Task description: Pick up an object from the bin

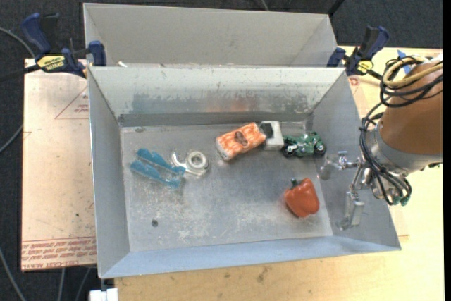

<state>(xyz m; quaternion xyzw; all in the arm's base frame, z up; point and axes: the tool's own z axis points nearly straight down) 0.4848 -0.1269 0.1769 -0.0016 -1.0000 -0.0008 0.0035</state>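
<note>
The grey metal bin (106,173) lies open beneath me, its sloped walls running down to a scuffed flat floor. My arm (416,120), in its orange-brown cover with black cables hanging off it, comes in from the right, and my gripper (340,192) hangs over the bin's right wall, towards the near corner. My jaws stand wide apart with nothing between them. The thing closest to me is a red rounded plastic pepper-like toy (301,198), which lies on the floor just to the left of my gripper, apart from it and outside my jaws. Further away, along the far edge of the floor, an orange-and-white patterned toy car (240,140) touches a small white block (272,134) on its right, and a little green-and-black toy motorcycle (304,145) sits just right of that. Well off to the left lie two light blue plastic sticks (156,167), with a small silvery ring (195,162) just beside them.
</note>
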